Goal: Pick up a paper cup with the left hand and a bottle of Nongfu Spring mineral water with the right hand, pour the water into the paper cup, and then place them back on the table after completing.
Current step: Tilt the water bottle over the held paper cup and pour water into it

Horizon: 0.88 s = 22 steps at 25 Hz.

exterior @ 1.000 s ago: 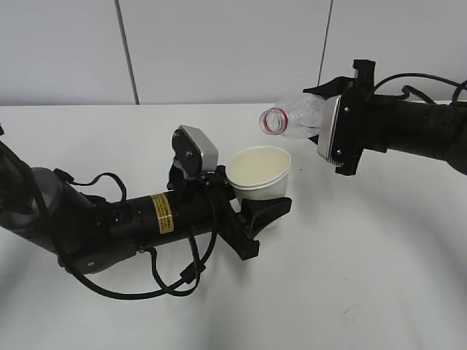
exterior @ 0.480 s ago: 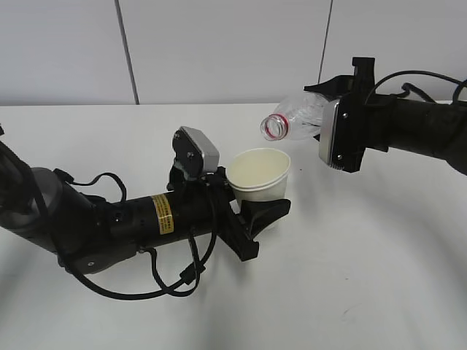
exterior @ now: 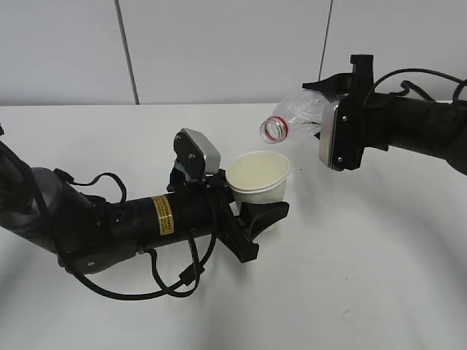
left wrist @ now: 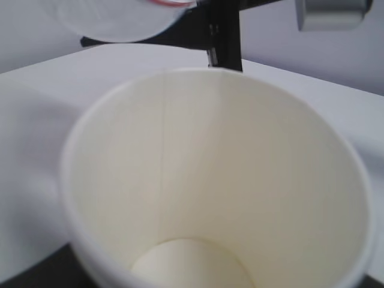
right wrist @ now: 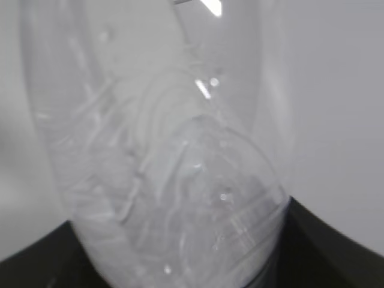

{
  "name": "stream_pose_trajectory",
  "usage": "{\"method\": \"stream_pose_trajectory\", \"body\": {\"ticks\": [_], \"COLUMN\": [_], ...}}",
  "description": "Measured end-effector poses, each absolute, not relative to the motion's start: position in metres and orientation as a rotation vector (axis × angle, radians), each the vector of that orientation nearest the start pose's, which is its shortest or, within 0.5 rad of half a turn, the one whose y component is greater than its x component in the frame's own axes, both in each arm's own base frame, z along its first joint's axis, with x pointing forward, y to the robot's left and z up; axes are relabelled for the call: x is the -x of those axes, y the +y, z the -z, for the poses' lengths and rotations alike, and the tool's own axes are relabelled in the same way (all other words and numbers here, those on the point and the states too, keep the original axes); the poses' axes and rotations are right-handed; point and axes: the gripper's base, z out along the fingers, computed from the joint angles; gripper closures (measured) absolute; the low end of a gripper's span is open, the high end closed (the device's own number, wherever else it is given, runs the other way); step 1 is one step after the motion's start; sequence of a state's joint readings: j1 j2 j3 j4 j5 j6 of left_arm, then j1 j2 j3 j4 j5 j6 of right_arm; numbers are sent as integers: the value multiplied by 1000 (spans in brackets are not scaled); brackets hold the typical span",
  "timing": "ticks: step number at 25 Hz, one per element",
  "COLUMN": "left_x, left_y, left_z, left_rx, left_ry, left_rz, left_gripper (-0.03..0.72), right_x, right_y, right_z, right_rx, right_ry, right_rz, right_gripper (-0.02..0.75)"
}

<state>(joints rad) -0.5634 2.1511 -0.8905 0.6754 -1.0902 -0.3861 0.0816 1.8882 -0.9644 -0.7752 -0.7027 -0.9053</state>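
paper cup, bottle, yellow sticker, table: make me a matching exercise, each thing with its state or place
Things:
1. paper cup
2. bottle
3. yellow sticker
4. table

States or places:
A. tipped on its side, uncapped mouth toward the cup
B. plain white, under both arms
C. upright in the left gripper, bottom looks dry
D. on the left arm

Pairs: 1-C, 2-A, 3-D, 4-B

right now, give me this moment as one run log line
phase: pouring setup | left hand: holding paper cup upright | right hand: holding bottle tipped, uncapped mouth above and beside cup rim | water: no stream visible | cup: looks empty
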Motion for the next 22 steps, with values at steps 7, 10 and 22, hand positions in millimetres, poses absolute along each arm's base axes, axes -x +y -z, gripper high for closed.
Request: {"method": "stream_pose_trajectory", "body": {"ticks": [7,10,22], "left_x": [-293,-293,-294], "left_y": [-245,-245,-245], "left_z": [-100,-100,-100], "left_rx": [-893,-893,-891], "left_ry": [1596,1598,1603], "left_rz": [941,940,938], "left_gripper": [295,295,295], "right_x": [-384,-384,-384], "right_y": [71,71,70], "right_z": [-186,-186,-186], "right_rx": [1569,1578,1613], "right_ry": [1007,994,949], "right_rz": [639,656,702], "right_gripper": [269,269,269]}}
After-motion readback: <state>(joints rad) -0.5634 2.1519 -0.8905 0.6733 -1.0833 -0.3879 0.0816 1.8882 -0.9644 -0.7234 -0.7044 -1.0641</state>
